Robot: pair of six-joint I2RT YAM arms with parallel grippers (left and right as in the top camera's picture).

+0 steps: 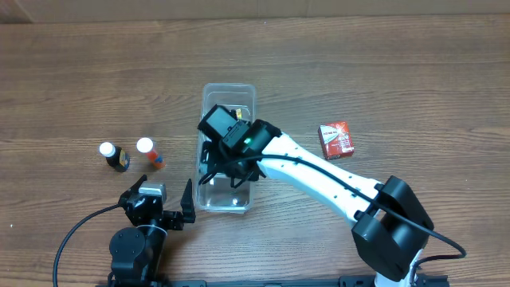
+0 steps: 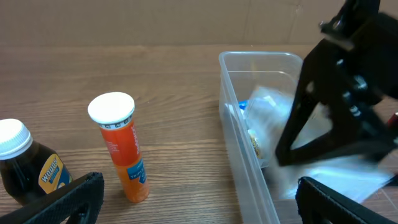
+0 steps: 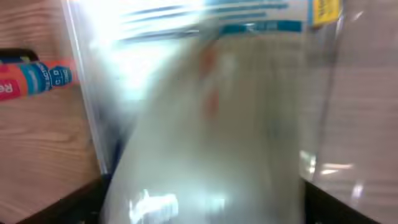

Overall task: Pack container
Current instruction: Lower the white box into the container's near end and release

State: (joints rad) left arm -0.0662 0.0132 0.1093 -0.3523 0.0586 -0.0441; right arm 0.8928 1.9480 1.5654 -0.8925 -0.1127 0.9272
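The clear container (image 1: 229,96) stands lengthwise at the table's middle, and its near wall shows in the left wrist view (image 2: 245,168). It holds a white and blue packet (image 2: 264,109). My right gripper (image 1: 227,166) reaches down into the container with its fingers spread wide (image 3: 202,202). A blurred pale packet (image 3: 211,124) lies between them, and no grip on it shows. My left gripper (image 1: 166,209) is open and empty (image 2: 199,202), raised beside the container's near left corner.
An orange tube with a white cap (image 1: 149,151) (image 2: 121,146) and a brown bottle with a white cap (image 1: 114,156) (image 2: 25,165) stand left of the container. A red box (image 1: 336,139) lies to its right.
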